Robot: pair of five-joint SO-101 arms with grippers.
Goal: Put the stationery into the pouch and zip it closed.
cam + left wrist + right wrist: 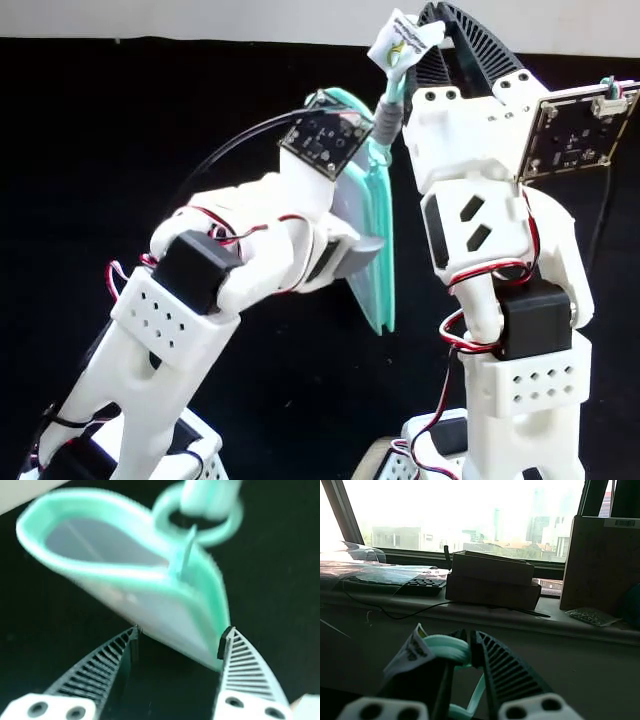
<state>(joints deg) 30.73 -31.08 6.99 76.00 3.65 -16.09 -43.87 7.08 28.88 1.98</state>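
Pouch [383, 290] end between open jaws of L claw [181, 631]; zip loop [447, 647] + tag [407, 652] clamped by R claw [468, 639] at pouch's 12 o'clock; interior blurred.

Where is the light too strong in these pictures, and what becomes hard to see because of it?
Right wrist view: daylight washes out the window, so the right gripper and the loop it grips are backlit, dim. High view: even light; the pouch stands clear against black. Left wrist view: no glare.
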